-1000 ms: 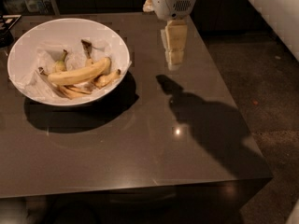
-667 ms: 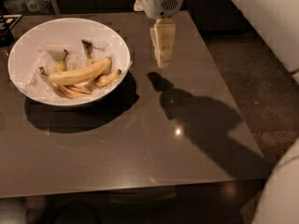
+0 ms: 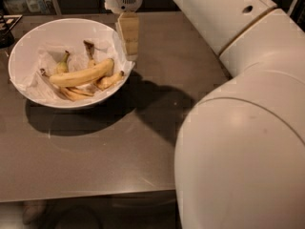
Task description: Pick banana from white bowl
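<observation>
The white bowl [image 3: 33, 42] stands on the left of the dark table, lined with crumpled white paper. The plump yellow banana [image 3: 82, 74] lies across its middle, dark stem tip to the left. Thinner bananas and peels with brown ends [image 3: 108, 80] lie around and under it. My gripper [image 3: 128, 37] hangs above the bowl's right rim, up and to the right of the banana, not touching it. It holds nothing that I can see.
The dark table [image 3: 95, 151] reaches to a front edge near the bottom of the view. My large white arm [image 3: 238, 128] fills the right side and hides that part of the table. Dark objects [image 3: 7, 30] sit at the far left edge.
The gripper has moved left from over the table's middle to the bowl's right rim. The arm now fills the right of the view. The bananas have not moved.
</observation>
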Action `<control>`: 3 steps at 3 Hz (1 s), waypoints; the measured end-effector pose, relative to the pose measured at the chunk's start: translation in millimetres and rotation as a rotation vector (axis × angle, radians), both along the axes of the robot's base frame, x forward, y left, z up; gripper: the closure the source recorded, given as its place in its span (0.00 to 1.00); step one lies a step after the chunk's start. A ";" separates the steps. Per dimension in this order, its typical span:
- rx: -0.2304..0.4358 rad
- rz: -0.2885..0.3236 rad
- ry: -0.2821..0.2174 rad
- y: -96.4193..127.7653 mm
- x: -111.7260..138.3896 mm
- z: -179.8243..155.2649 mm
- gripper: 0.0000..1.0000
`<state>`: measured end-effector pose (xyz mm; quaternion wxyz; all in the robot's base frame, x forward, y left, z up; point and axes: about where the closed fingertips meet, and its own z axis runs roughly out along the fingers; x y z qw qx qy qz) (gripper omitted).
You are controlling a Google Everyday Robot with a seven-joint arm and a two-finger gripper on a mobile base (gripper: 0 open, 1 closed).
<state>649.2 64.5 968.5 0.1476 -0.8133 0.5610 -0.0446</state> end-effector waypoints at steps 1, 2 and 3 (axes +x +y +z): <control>0.023 0.008 -0.026 9.5 6.2 2.7 0.00; 0.046 0.012 0.032 20.2 -2.9 -1.3 0.00; 0.094 0.030 0.084 41.0 -12.8 1.3 0.00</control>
